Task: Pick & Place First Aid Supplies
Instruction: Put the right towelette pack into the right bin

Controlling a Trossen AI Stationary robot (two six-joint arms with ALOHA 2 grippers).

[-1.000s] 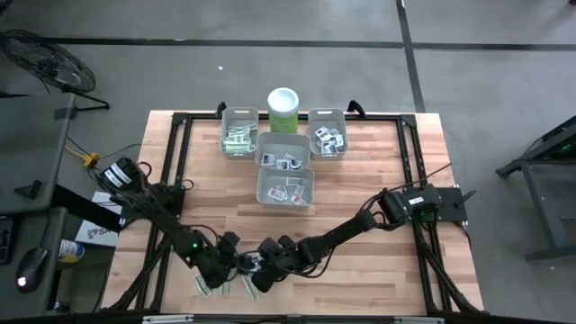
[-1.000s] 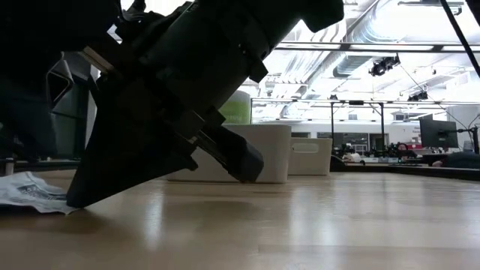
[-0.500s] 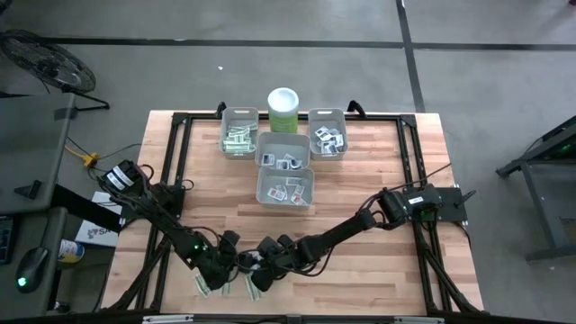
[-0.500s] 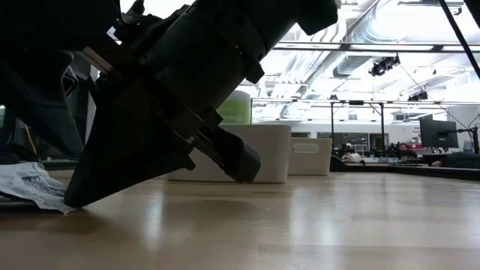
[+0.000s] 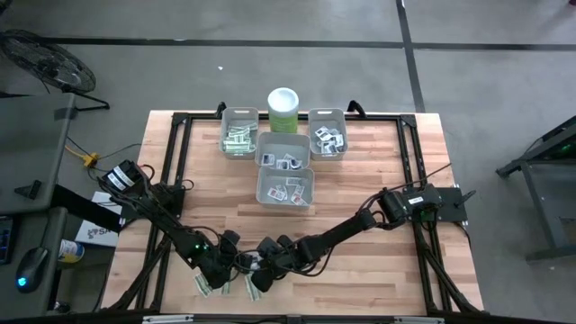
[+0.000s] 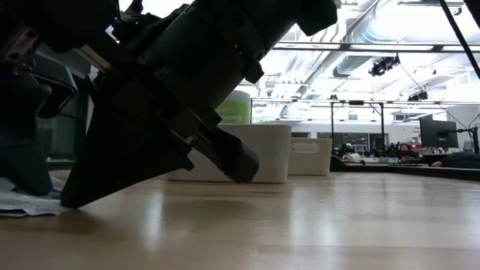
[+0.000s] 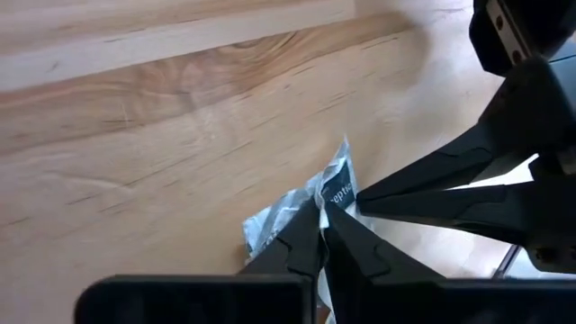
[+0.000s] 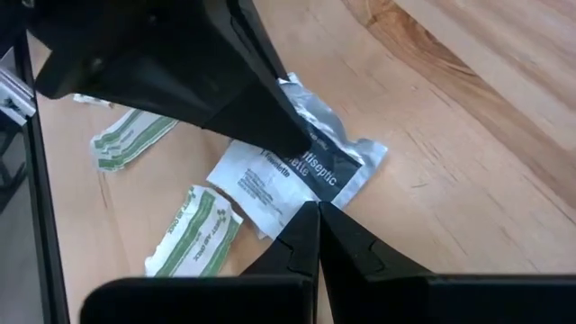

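Your left gripper (image 7: 324, 216) pinching white packet (image 7: 283, 211) on counter (image 7: 135, 135); right gripper (image 8: 315, 211) pressed together, tips touching same packet

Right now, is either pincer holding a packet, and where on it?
Only the left one pinches the white antiseptic packet: left pincer at one edge, right pincer shut, just touching the opposite one.

White packet (image 8: 297, 175): dark band print "…tiseptic", cut off; other print unreadable.

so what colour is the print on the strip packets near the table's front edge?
Green on white, clearest in the right wrist view: strip packets.
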